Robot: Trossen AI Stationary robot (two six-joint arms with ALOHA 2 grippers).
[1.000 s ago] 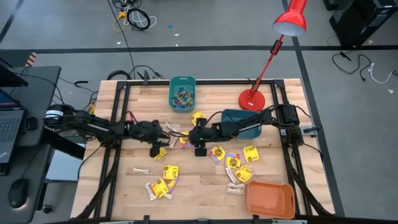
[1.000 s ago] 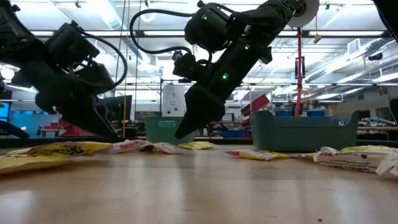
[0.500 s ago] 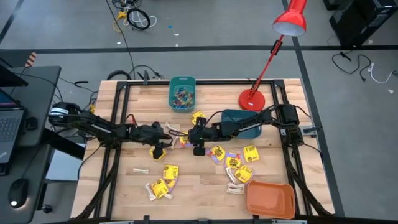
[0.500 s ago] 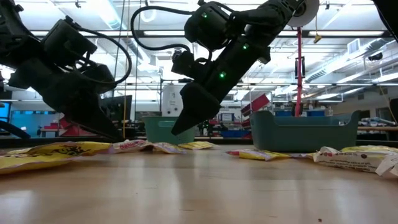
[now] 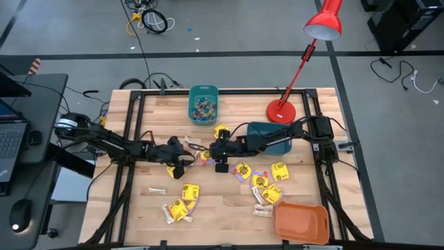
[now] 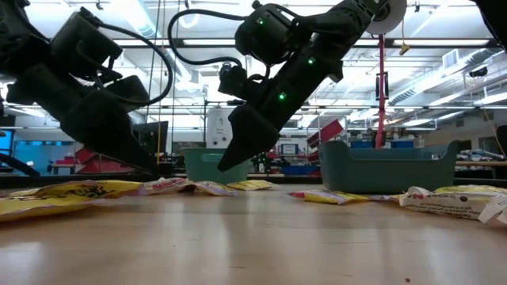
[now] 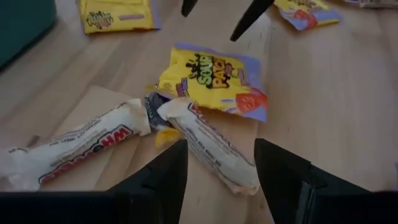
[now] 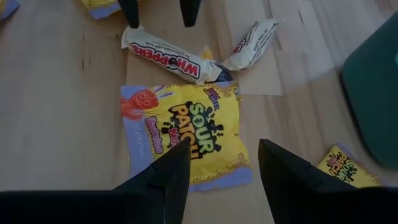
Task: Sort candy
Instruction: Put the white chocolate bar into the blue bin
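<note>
Left of the table's middle, the left gripper (image 5: 186, 154) hangs low over the wood with its fingers apart and nothing between them. Just ahead of its tips lie two pale Whoppers sticks (image 7: 205, 146), touching end to end. Right beside them lies a yellow Sour Patch packet (image 8: 186, 134), flat on the table. The right gripper (image 5: 220, 167) hovers above that packet, jaws spread and holding nothing. More yellow packets (image 5: 267, 182) lie scattered farther right, near the orange bin (image 5: 301, 222) at the near right corner.
</note>
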